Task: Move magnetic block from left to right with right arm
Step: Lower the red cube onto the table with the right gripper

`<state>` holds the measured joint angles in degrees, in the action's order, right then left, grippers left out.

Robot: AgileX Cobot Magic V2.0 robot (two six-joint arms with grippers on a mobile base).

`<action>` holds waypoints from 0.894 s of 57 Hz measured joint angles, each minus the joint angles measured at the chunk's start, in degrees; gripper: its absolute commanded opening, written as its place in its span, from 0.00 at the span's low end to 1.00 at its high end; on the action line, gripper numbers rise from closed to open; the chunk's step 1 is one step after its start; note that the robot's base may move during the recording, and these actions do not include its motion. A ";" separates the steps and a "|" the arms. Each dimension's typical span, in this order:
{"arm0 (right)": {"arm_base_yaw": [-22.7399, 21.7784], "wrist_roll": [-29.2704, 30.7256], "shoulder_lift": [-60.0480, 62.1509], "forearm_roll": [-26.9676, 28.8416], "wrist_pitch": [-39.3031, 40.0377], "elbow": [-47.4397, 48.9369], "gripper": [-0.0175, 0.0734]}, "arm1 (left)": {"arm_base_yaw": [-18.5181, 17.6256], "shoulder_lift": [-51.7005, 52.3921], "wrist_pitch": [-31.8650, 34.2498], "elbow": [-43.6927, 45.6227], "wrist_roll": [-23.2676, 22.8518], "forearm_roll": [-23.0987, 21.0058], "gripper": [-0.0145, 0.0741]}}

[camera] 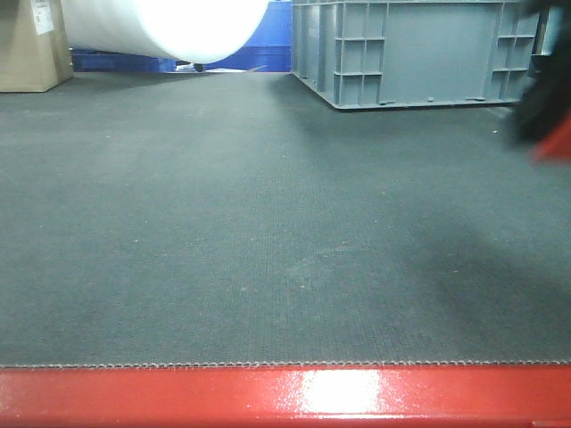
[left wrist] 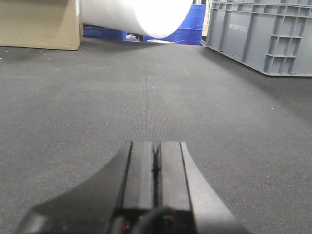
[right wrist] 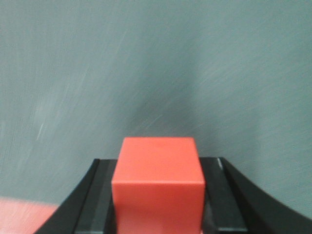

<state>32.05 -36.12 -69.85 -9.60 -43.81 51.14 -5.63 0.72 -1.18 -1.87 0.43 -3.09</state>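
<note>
The magnetic block (right wrist: pixel 158 185), a plain bright-red cube, sits clamped between the two black fingers of my right gripper (right wrist: pixel 158 168) in the right wrist view, above the blurred grey mat. In the front view the right gripper (camera: pixel 546 120) is a dark blur at the far right edge, with a sliver of red, the block (camera: pixel 555 147), below it. My left gripper (left wrist: pixel 156 161) is shut, its pads pressed together with nothing between them, well above the mat.
A grey plastic crate (camera: pixel 410 53) stands at the back right. A white roll (camera: pixel 169 27), blue bins (camera: pixel 263 53) and a cardboard box (camera: pixel 31 45) line the back left. A red rail (camera: pixel 285 397) runs along the mat's near edge.
</note>
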 measured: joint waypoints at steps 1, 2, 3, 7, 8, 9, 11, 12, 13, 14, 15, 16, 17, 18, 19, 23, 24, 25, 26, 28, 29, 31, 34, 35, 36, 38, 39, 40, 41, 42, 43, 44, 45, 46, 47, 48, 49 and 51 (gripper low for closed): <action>0.94 -0.42 -1.85 0.00 -0.74 1.30 0.46 | 0.00 0.00 0.00 0.00 0.00 0.00 0.02; 1.54 -0.69 -3.06 0.00 -1.78 2.20 0.46 | 0.00 0.00 0.00 0.00 0.00 0.00 0.02; 2.38 -0.94 -4.29 0.00 -2.42 3.08 0.46 | 0.00 0.00 0.00 0.00 0.00 0.00 0.02; 4.70 -1.98 -10.95 0.97 -5.34 8.10 0.46 | 0.00 0.00 0.00 0.00 0.00 0.00 0.02; 5.26 -2.13 -12.73 1.40 -6.13 9.03 0.46 | 0.00 0.00 0.00 0.00 0.00 0.00 0.02; 5.60 -2.30 -13.91 1.75 -6.65 10.44 0.46 | 0.00 0.00 0.00 0.00 0.00 0.00 0.02; 6.37 -2.49 -16.86 2.64 -7.87 12.79 0.46 | 0.00 0.00 0.00 0.00 0.00 0.00 0.02; 6.65 -2.62 -18.01 3.00 -8.58 13.75 0.46 | 0.00 0.00 0.00 0.00 0.00 0.00 0.02; 7.04 -2.62 -19.19 3.38 -9.05 14.71 0.46 | 0.00 0.00 0.00 0.00 0.00 0.00 0.02; 7.27 -2.71 -20.92 3.97 -9.72 16.17 0.46 | 0.00 0.00 0.00 0.00 0.00 0.00 0.02; 7.67 -2.71 -23.19 4.86 -10.44 17.59 0.46 | 0.00 0.00 0.00 0.00 0.00 0.00 0.02; 7.96 -2.75 -24.84 5.27 -11.07 19.04 0.46 | 0.00 0.00 0.00 0.00 0.00 0.00 0.02; 8.14 -2.85 -25.95 5.85 -11.53 20.00 0.46 | 0.00 0.00 0.00 0.00 0.00 0.00 0.02; 8.30 -2.85 -27.02 6.23 -11.97 20.97 0.46 | 0.00 0.00 0.00 0.00 0.00 0.00 0.02; 8.47 -2.85 -28.57 6.87 -12.63 22.40 0.46 | 0.00 0.00 0.00 0.00 0.00 0.00 0.02; 8.86 -2.85 -32.83 8.51 -14.28 26.98 0.46 | 0.00 0.00 0.00 0.00 0.00 0.00 0.02; 8.95 -2.85 -34.07 8.89 -14.72 27.83 0.46 | 0.00 0.00 0.00 0.00 0.00 0.00 0.02; 8.95 -2.85 -34.85 9.10 -14.97 29.06 0.46 | 0.00 0.00 0.00 0.00 0.00 0.00 0.02; 9.09 -2.85 -35.59 9.60 -15.28 29.87 0.46 | 0.00 0.00 0.00 0.00 0.00 0.00 0.02; 9.09 -2.85 -37.21 9.60 -15.63 31.38 0.46 | 0.00 0.00 0.00 0.00 0.00 0.00 0.02; 9.20 -2.88 -38.02 9.60 -15.74 32.42 0.46 | 0.00 0.00 0.00 0.00 0.00 0.00 0.02; 9.20 -2.88 -38.93 9.92 -15.88 33.63 0.46 | 0.00 0.00 0.00 0.00 0.00 0.00 0.02; 9.20 -2.88 -40.18 10.05 -16.02 35.38 0.46 | 0.00 0.00 0.00 0.00 0.00 0.00 0.02; 9.20 -2.88 -40.44 10.05 -16.08 35.81 0.46 | 0.00 0.00 0.00 0.00 0.00 0.00 0.02; 9.20 -2.88 -40.71 10.05 -16.17 36.37 0.46 | 0.00 0.00 0.00 0.00 0.00 0.00 0.02; 9.20 -2.88 -41.25 10.05 -16.22 37.09 0.46 | 0.00 0.00 0.00 0.00 0.00 0.00 0.02; 9.20 -2.98 -41.43 10.14 -16.22 37.21 0.46 | 0.00 0.00 0.00 0.00 0.00 0.00 0.02; 9.20 -2.97 -41.67 10.14 -16.22 37.34 0.46 | 0.00 0.00 0.00 0.00 0.00 0.00 0.02; 9.20 -3.11 -41.83 10.14 -16.22 37.48 0.46 | 0.00 0.00 0.00 0.00 0.00 0.00 0.02; 9.20 -3.12 -41.88 10.14 -16.22 37.61 0.46 | 0.00 0.00 0.00 0.00 0.00 0.00 0.02; 9.20 -3.25 -42.18 10.14 -16.31 37.60 0.46 | 0.00 0.00 0.00 0.00 0.00 0.00 0.02; 9.20 -3.26 -42.28 10.14 -16.31 37.62 0.46 | 0.00 0.00 0.00 0.00 0.00 0.00 0.02; 9.20 -3.43 -42.29 10.26 -16.31 37.62 0.46 | 0.00 0.00 0.00 0.00 0.00 0.00 0.02; 9.20 -3.55 -42.41 10.26 -16.37 37.62 0.46 | 0.00 0.00 0.00 0.00 0.00 0.00 0.02; 9.20 -3.80 -42.55 10.26 -16.46 37.62 0.47 | 0.00 0.00 0.00 0.00 0.00 0.00 0.02; 9.09 -4.00 -42.69 10.26 -16.61 37.62 0.47 | 0.00 0.00 0.00 0.00 0.00 0.00 0.02; 9.09 -4.40 -42.70 10.26 -16.70 37.62 0.47 | 0.00 0.00 0.00 0.00 0.00 0.00 0.02; 8.98 -5.06 -42.79 10.26 -17.01 37.62 0.49 | 0.00 0.00 0.00 0.00 0.00 0.00 0.02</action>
<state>41.03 -41.18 -112.64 0.66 -60.81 88.75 -5.63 0.72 -1.18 -1.87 0.43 -3.09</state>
